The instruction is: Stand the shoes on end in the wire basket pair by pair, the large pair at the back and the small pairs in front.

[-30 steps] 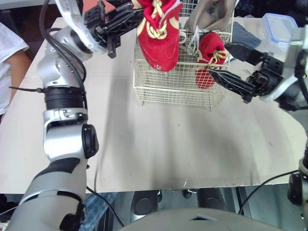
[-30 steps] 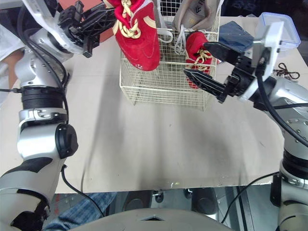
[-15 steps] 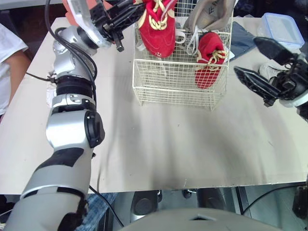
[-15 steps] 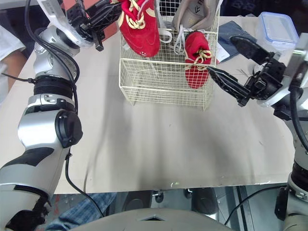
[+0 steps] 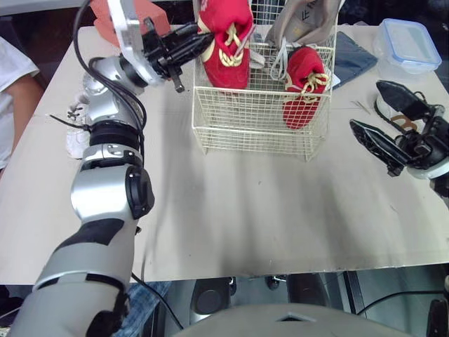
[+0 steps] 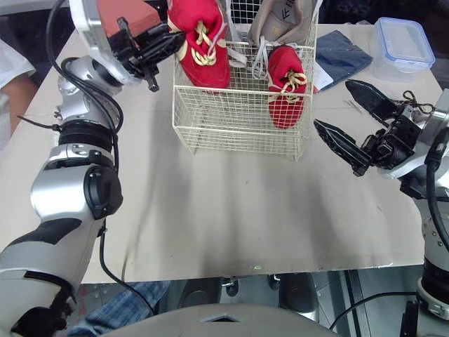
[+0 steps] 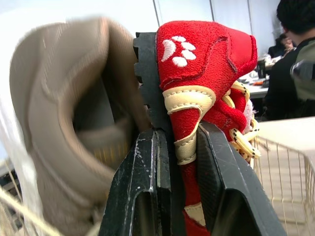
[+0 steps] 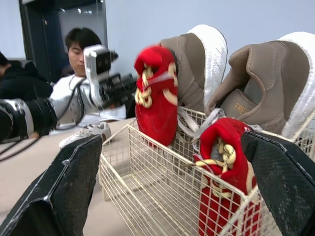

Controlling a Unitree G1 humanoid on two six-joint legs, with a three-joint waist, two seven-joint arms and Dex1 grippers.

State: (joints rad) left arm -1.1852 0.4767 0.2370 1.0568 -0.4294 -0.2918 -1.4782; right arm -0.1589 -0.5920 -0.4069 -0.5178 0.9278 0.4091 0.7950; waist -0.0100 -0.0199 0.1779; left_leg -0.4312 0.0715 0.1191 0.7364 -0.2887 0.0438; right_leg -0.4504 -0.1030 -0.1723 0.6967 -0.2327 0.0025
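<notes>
The wire basket [image 5: 252, 133] stands at the table's far middle. Two large taupe shoes [image 8: 266, 93] stand on end at its back. One small red shoe [image 5: 305, 88] stands on end in the front right. My left gripper [image 5: 200, 38] is shut on the heel of a second red shoe [image 5: 226, 45], toe down and partly inside the basket's front left. In the left wrist view both fingers [image 7: 221, 187] clamp its red heel [image 7: 197, 59]. My right gripper [image 5: 365, 105] hangs open to the right of the basket, apart from it, with nothing between its fingers.
A blue-lidded plastic box [image 5: 407, 45] and a dark blue cloth [image 5: 354, 49] lie at the back right. A small white shoe [image 5: 76, 137] lies by the left arm, and another laced shoe [image 5: 393, 105] behind the right gripper. A person [image 5: 14, 77] sits at the left edge.
My left gripper has brought the red shoe down and back, so its toe is now inside the basket. My right gripper has drawn back rightwards from the basket, still open.
</notes>
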